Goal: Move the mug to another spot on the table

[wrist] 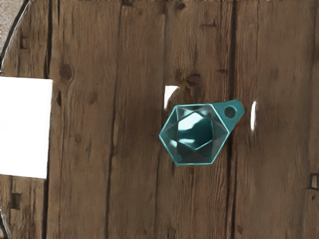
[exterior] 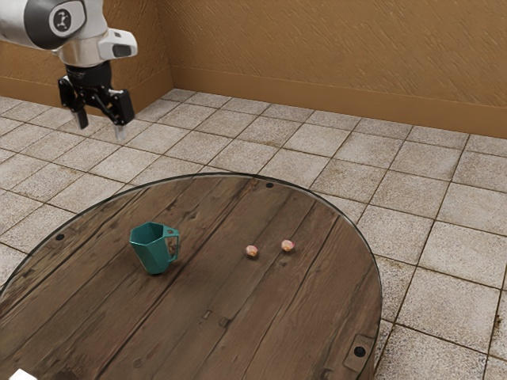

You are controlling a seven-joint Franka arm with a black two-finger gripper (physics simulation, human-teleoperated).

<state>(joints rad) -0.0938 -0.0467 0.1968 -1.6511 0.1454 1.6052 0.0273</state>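
Observation:
A teal faceted mug (exterior: pixel 154 247) stands upright on the round wooden table (exterior: pixel 238 317), its handle toward the exterior view's right. High above the table's far left side hangs my gripper (exterior: pixel 99 124), open, nothing between its fingers. In the wrist view the mug (wrist: pixel 197 132) appears from straight above, hollow and empty, its handle with a round hole sticking out to one side.
Two small orange-pink balls (exterior: pixel 252 251) (exterior: pixel 287 245) lie on the table to the exterior view's right of the mug. A white flat sheet (wrist: pixel 24 127) lies on the table some way from the mug, opposite its handle. Tiled floor and a brown wall surround the table.

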